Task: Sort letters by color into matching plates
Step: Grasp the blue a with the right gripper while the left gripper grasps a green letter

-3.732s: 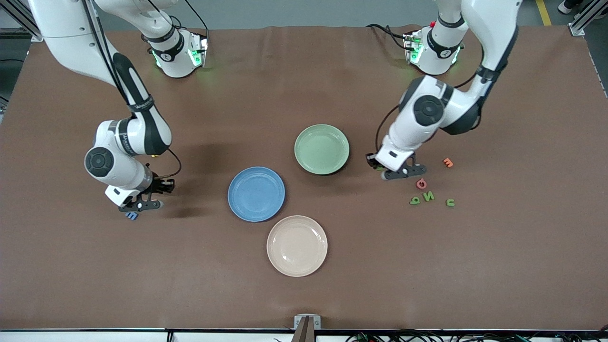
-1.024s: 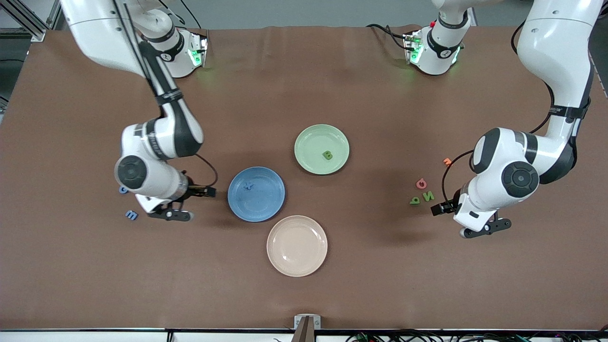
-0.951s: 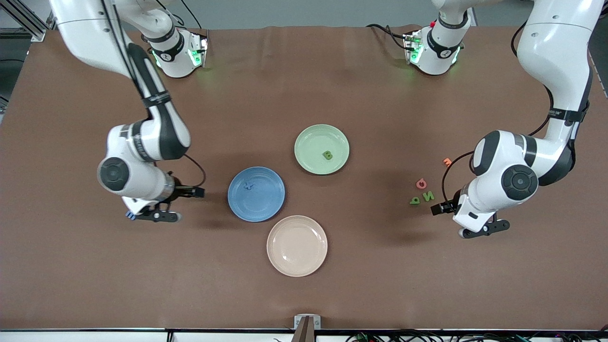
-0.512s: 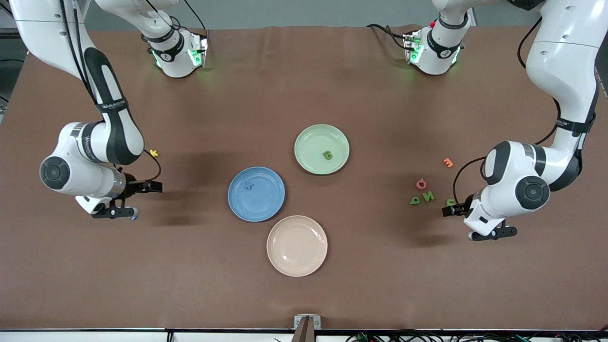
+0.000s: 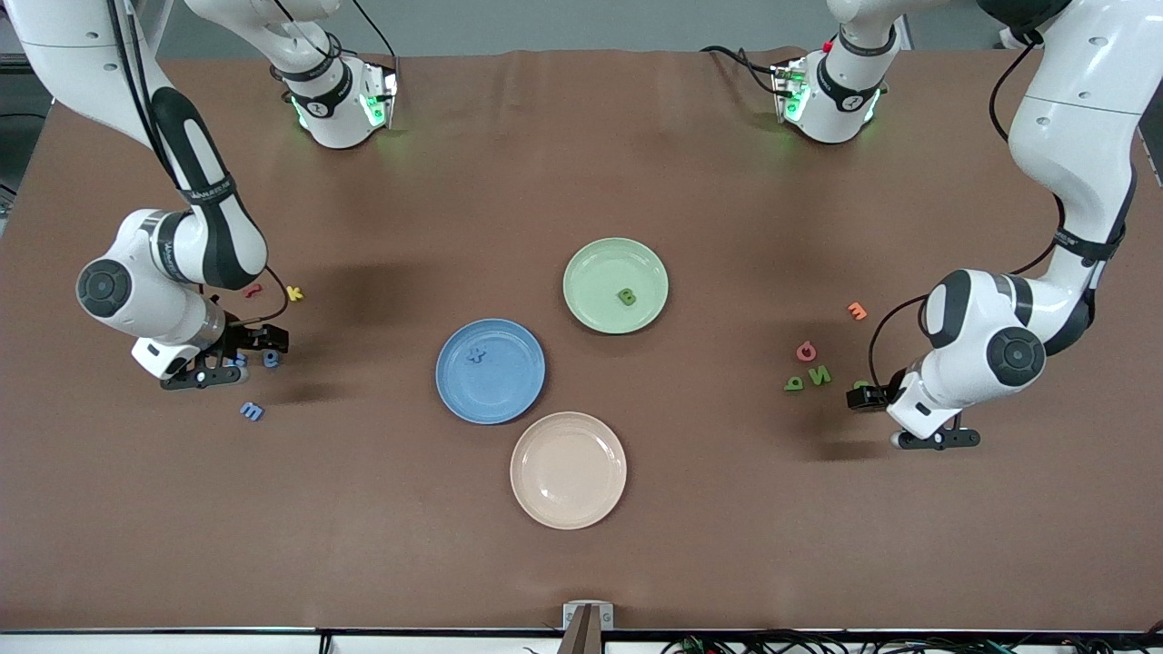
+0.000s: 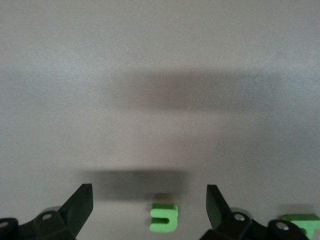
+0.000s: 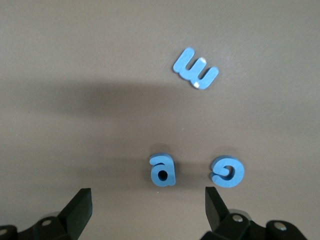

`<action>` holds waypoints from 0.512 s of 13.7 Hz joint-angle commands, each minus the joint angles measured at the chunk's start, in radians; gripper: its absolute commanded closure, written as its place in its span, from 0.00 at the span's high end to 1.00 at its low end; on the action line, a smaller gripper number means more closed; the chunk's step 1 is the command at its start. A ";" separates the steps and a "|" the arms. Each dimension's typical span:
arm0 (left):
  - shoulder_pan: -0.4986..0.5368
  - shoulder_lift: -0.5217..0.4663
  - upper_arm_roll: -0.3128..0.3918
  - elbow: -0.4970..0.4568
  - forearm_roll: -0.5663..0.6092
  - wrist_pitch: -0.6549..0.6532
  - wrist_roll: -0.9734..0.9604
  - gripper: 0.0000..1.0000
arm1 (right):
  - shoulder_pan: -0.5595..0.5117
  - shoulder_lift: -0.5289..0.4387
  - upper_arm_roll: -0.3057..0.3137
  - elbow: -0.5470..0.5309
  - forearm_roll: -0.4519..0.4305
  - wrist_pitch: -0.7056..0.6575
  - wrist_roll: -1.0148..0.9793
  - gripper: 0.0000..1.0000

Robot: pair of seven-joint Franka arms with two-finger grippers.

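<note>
**One Letter on Each Plate, Both Grippers Spread Over the Rest**

While a dark green letter B [image 5: 626, 296] lies in the pale green plate [image 5: 591, 263] and a blue letter [image 5: 476, 355] lies in the blue plate [image 5: 509, 400], the other letters sit on the brown table [image 5: 581, 563]. With the blue plate as the dial's centre and twelve o'clock toward the robots' bases, the green plate is at about two o'clock and a cream plate [image 5: 568, 509] at about five.

At nine o'clock, toward the right arm's end, lie three blue letters: an m [image 7: 196, 69], an a [image 7: 162, 170] and an e [image 7: 227, 171]. The right gripper [image 7: 149, 207] hovers over the a and e with its fingers wide apart, holding nothing. A red letter [image 5: 253, 291] and a yellow letter [image 5: 293, 292] lie nearby.

At three o'clock, the left gripper [image 6: 150, 205] hangs over a small green letter [image 6: 163, 218], fingers spread, empty. Two more green letters [image 5: 807, 379], a pink one [image 5: 806, 351] and an orange one [image 5: 856, 311] lie close by.
</note>
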 commanded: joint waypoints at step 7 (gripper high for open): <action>0.020 -0.065 -0.010 -0.123 0.019 0.056 0.018 0.94 | -0.038 0.056 0.021 -0.040 -0.013 0.144 -0.009 0.95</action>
